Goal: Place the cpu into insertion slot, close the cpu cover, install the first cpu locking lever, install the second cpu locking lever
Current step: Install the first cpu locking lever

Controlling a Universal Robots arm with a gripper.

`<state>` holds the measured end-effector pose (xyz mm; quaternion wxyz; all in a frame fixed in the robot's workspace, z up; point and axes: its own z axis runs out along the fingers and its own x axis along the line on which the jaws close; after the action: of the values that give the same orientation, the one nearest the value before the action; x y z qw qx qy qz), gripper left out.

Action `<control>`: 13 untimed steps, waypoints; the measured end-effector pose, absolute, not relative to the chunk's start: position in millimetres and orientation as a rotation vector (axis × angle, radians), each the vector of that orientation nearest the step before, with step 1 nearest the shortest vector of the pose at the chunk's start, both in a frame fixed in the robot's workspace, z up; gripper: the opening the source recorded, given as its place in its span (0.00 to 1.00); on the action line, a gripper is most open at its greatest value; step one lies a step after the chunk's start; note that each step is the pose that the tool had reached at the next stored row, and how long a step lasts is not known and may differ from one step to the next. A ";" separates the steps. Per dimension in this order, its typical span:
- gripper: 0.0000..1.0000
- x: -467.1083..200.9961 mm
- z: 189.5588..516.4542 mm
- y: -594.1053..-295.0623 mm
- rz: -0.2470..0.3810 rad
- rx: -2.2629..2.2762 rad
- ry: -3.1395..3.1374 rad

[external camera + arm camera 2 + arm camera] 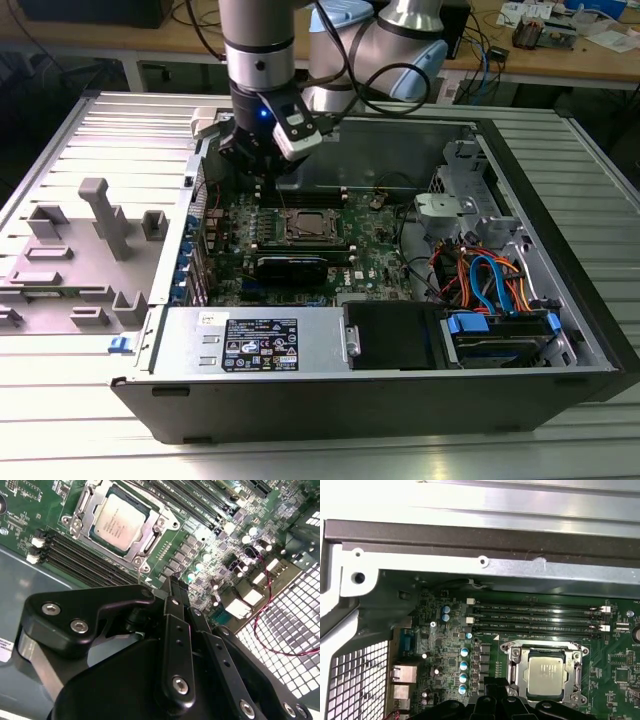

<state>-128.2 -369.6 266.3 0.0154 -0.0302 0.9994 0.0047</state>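
Note:
The cpu (pixel 305 226) (pixel 119 522) (pixel 551 676), a square chip with a silver-grey top, lies flat in the insertion slot (pixel 75 522) on the green motherboard (pixel 372 255). The silvery cpu cover (pixel 151 534) (pixel 513 670) lies down around the chip, which shows through its cut-out. In the exterior view my gripper (pixel 264 188) hangs over the board just beyond the slot's far left corner. Its black fingers (pixel 176 630) stand together, shut on nothing, in both wrist views, a short way from the slot. The gripper (pixel 172 582) (pixel 495 684) touches nothing.
Long black RAM slots (pixel 85 555) (pixel 535 612) run beside the socket. The case's rim (pixel 470 535) and perforated rear panel (pixel 285 630) stand close by. A power supply (pixel 260 345) and a drive bay with blue and orange cables (pixel 490 280) fill the near side. A grey fixture tray (pixel 90 250) sits left.

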 end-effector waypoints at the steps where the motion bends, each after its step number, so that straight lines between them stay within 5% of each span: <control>1: 0.11 -129.3 266.4 -368.8 0.014 -0.094 3.108; 13: 0.11 -131.6 262.0 -353.5 0.014 -0.097 3.103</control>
<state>-131.6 -353.5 262.0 0.0185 -0.0312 0.9993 0.0045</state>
